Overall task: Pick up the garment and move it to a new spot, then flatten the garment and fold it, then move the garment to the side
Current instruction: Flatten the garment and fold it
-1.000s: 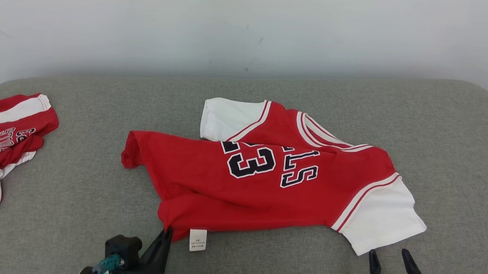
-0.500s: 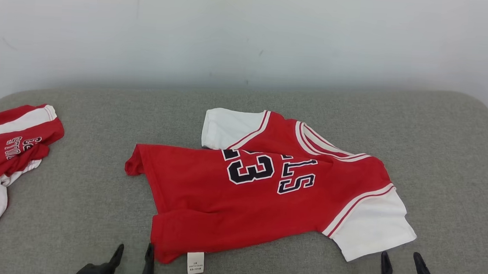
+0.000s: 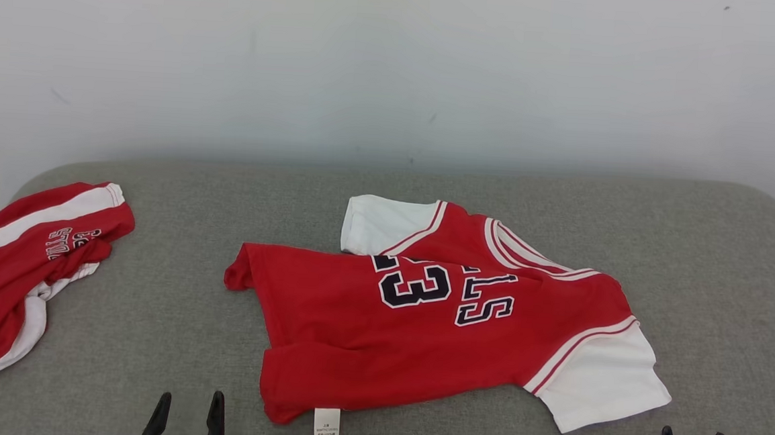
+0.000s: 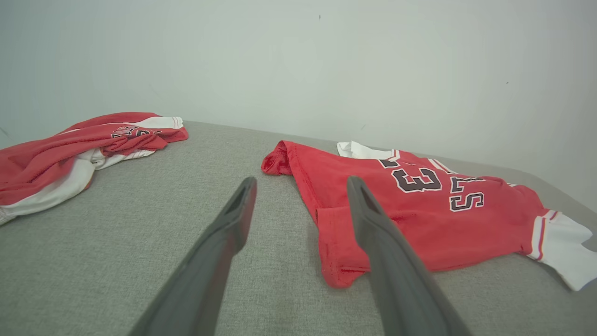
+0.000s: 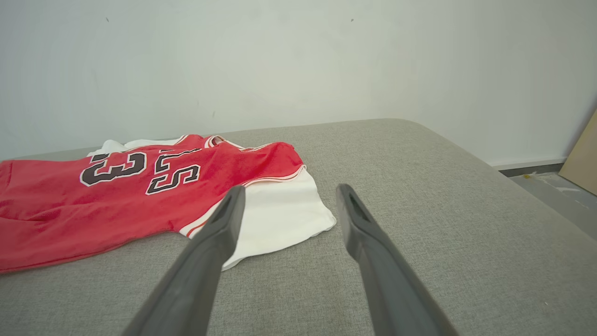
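Grey fabric surface, rounded at its far corners, is running back to a plain pale wall.

Item 1: red jersey. It is lying about the middle of the surface, spread out but rumpled, with its print facing up. The dark "33" and letters are reading sideways in the head view. One white sleeve is pointing toward the near right, and the other sleeve is peeking out at the far edge. The hem end is bunching and folding over on the left. A small white label is hanging from the near hem corner onto the surface.

Item 2: left gripper. Its fingers are standing parted and holding nothing. It is sitting near the hem corner, left of the label and apart from the cloth.

Item 3: right gripper. Its fingers are likewise standing parted and empty, near the white sleeve's outer corner without touching it.

Item 4: second red and white garment. It is lying crumpled at the surface's left edge, well apart from the jersey.
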You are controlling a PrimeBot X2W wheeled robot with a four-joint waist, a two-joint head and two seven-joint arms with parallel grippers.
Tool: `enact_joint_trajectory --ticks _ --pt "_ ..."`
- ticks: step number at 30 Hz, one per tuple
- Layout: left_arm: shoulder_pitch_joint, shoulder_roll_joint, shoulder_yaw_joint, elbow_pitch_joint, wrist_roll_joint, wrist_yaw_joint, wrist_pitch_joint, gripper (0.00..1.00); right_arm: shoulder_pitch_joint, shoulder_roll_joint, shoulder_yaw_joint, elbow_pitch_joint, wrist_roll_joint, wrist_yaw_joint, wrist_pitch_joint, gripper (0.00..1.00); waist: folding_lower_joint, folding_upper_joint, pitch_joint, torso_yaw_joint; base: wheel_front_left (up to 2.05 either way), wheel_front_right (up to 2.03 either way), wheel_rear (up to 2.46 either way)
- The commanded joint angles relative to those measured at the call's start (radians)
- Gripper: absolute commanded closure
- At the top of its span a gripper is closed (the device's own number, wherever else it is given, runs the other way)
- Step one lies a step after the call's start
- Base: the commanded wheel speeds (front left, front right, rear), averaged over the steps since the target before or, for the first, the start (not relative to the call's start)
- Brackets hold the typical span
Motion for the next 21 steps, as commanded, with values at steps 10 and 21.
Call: enact_joint_trajectory --ticks 10,21 --pt "0.092 -0.027 0.052 0.042 0.057 -0.054 -0.003 0.00 0.049 0.000 0.005 0.034 -0.050 0.001 -0.014 0.00 0.0001 0.0000 -0.048 0.057 0.00 0.00 0.00" --pt "0.094 -0.033 0.066 0.064 0.074 -0.064 -0.003 0.00 0.062 -0.001 0.048 0.028 -0.091 0.001 -0.014 0.00 0.0001 0.0000 -0.051 0.063 0.00 0.00 0.00"
